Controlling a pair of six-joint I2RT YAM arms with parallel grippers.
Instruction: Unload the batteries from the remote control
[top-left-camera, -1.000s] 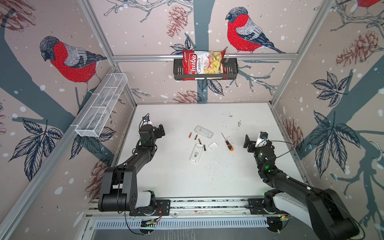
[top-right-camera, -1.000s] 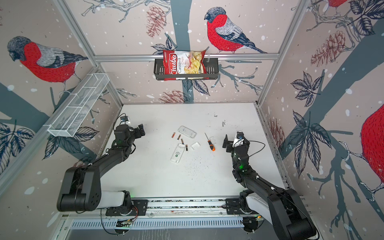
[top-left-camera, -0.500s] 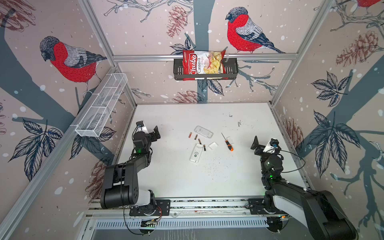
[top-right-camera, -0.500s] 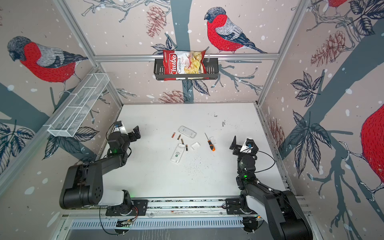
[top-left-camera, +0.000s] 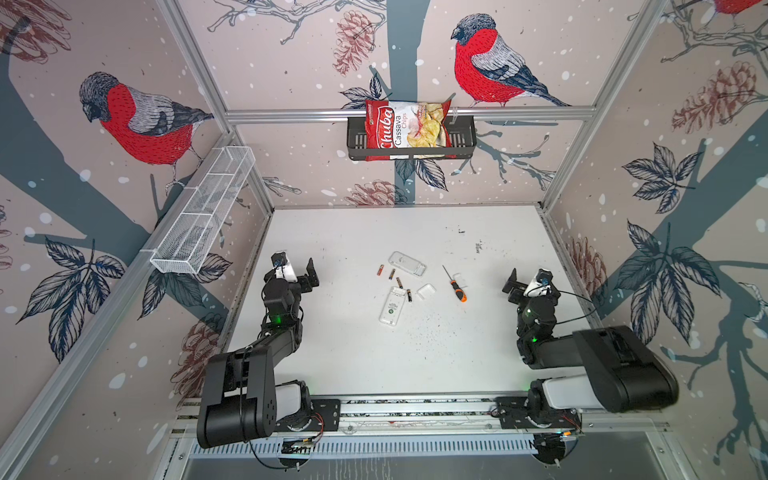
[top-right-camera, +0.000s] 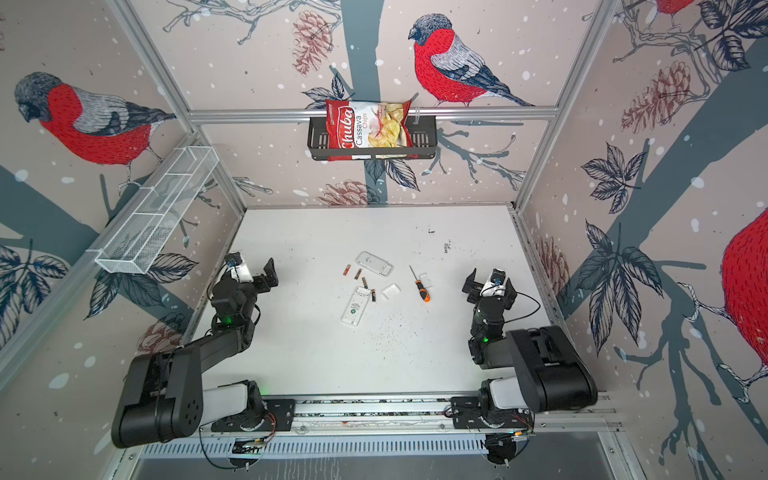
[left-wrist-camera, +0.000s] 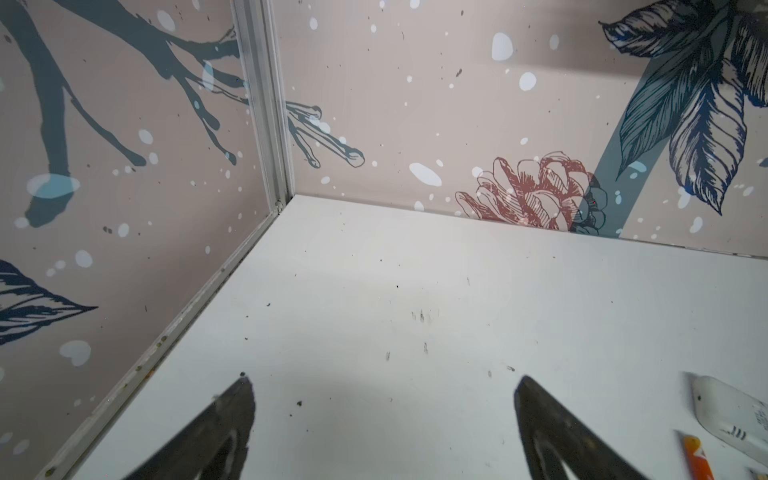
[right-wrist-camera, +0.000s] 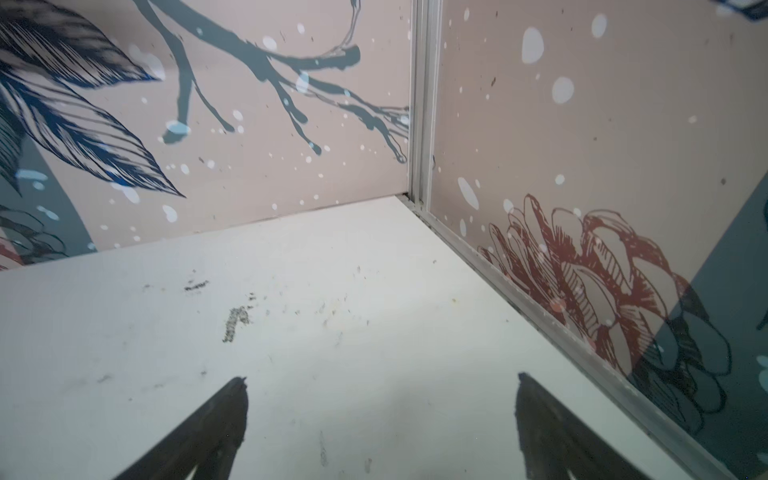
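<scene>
Both grippers hang with jaws spread wide and hold nothing. We see the left gripper (top-left-camera: 296, 272) well apart from the screwdriver (top-left-camera: 456, 287). The right gripper (top-left-camera: 532, 283) is on the screwdriver's other side, nearer to it but not touching.

We count four batteries (top-left-camera: 391, 274) lying loose on the table (top-left-camera: 415, 357), all on the left gripper's side of the screwdriver. They are short, slim cylinders, dark with orange-copper parts; the one farthest from the screwdriver looks mostly orange. They form a slanting row, none touching another. The battery nearest the screwdriver lies just beside the front remote (top-left-camera: 392, 307), between it and a small white cover (top-left-camera: 426, 291). The back remote (top-left-camera: 407, 263) lies near the screwdriver's metal tip, on the batteries' side. A clear cover (top-left-camera: 458, 277) sits just beside the screwdriver's shaft.

On the back wall, well beyond the screwdriver, a black basket (top-left-camera: 461, 137) holds a bag of cassava chips (top-left-camera: 405, 126). A wire rack (top-left-camera: 203, 216) with dividers hangs on the side wall, past the left gripper from the screwdriver.

Both top views show all of this. The left wrist view catches only the back remote's rounded end and one orange battery end beside it, beyond its spread fingertips (left-wrist-camera: 237, 403). The right wrist view shows two spread fingertips, scuffed table and a wall corner (right-wrist-camera: 419, 195).
</scene>
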